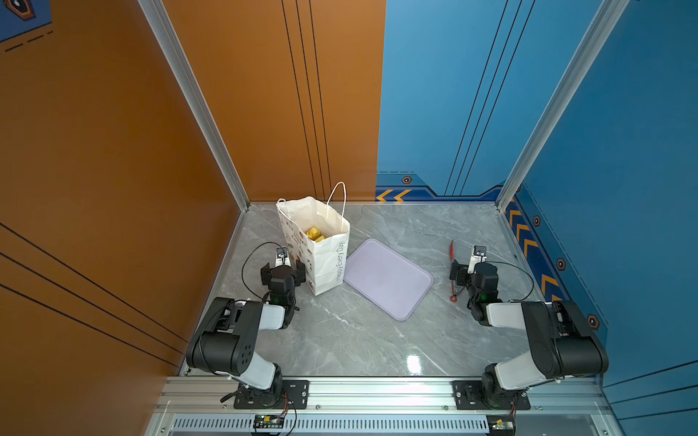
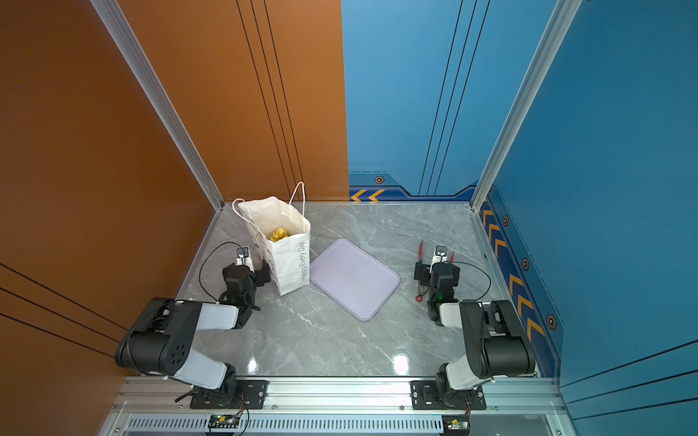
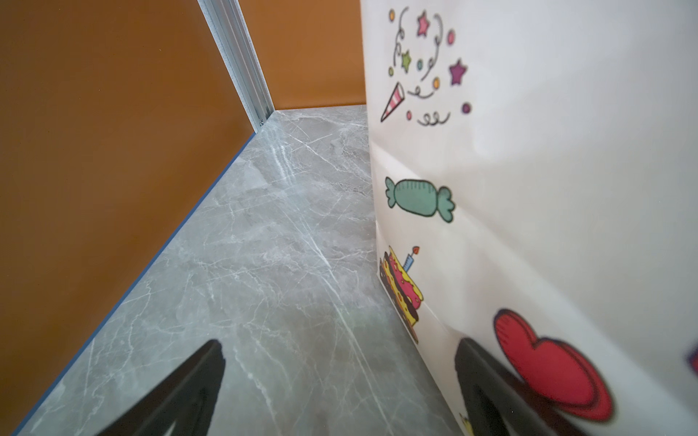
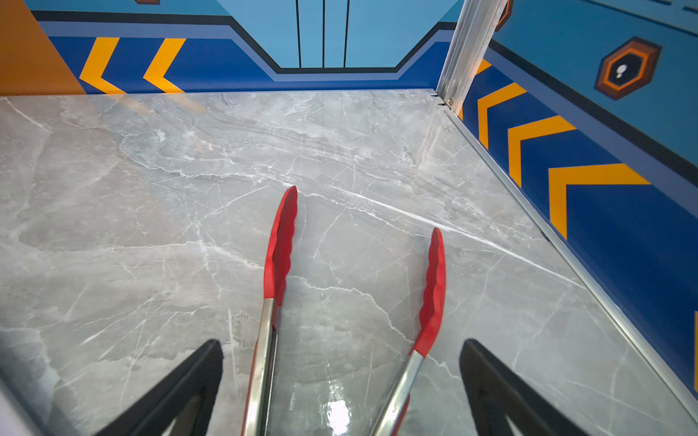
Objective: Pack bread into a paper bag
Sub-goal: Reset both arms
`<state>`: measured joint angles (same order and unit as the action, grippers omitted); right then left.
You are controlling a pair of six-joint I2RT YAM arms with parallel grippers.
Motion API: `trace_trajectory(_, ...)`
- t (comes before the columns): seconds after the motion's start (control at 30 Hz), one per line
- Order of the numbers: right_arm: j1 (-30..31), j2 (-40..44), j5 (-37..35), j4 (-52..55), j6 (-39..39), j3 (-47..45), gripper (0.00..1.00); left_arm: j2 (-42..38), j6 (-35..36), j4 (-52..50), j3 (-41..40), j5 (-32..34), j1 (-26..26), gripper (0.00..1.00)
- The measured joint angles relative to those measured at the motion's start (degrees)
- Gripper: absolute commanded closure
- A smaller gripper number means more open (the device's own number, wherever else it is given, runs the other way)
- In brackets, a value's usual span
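Standing upright at the far left of the marble tabletop, the white paper bag holds yellow bread at its bottom, just beside the lilac tray. The left gripper is spread wide and empty, one finger close against the bag's printed wall. The right gripper, equally wide, straddles red-tipped tongs lying ungripped on the tabletop.

Both arms are folded up at the near side, elbows raised and turned outward, forearms reaching in and down. The left arm carries the left hand low, pointing toward the far wall, its two black fingers spread wide apart. The right arm mirrors that pose. The right hand is held just as low, fingers equally wide, gripping nothing.
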<state>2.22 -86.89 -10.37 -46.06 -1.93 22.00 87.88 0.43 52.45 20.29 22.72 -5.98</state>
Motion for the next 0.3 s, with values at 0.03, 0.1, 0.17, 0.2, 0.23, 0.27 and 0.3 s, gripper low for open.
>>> trace_trajectory(0.03, -0.26, 0.0, 0.37, 0.0, 0.0, 0.0, 0.0, 0.0, 0.0, -0.04, 0.0, -0.2, 0.09, 0.02)
trace_trajectory(0.1, -0.35, 0.0, 1.07, 0.0, 0.0, 0.0, 0.0, 0.0, -0.02, -0.22, 0.02, -0.42, 0.11, 0.02)
trace_trajectory(0.17, -0.35, 0.0, 1.51, 0.02, 0.0, 0.0, 0.0, 0.0, -0.02, -0.44, 0.02, -0.55, 0.33, 0.02)
trace_trajectory(0.2, -0.37, 0.0, 1.66, 0.0, 0.0, 0.0, 0.0, 0.0, -0.02, -0.5, 0.02, -0.66, 0.33, 0.02)
trace_trajectory(0.23, -0.37, 0.0, 1.66, 0.0, 0.0, 0.0, 0.0, 0.0, -0.02, -0.57, 0.04, -0.76, 0.37, 0.02)
trace_trajectory(0.27, -0.35, 0.0, 1.68, 0.0, 0.0, 0.0, 0.0, 0.0, -0.02, -0.63, 0.04, -0.92, 0.44, 0.02)
trace_trajectory(0.3, -0.35, 0.0, 1.73, 0.0, 0.0, 0.0, 0.0, 0.0, -0.02, -0.76, 0.04, -0.96, 0.46, 0.02)
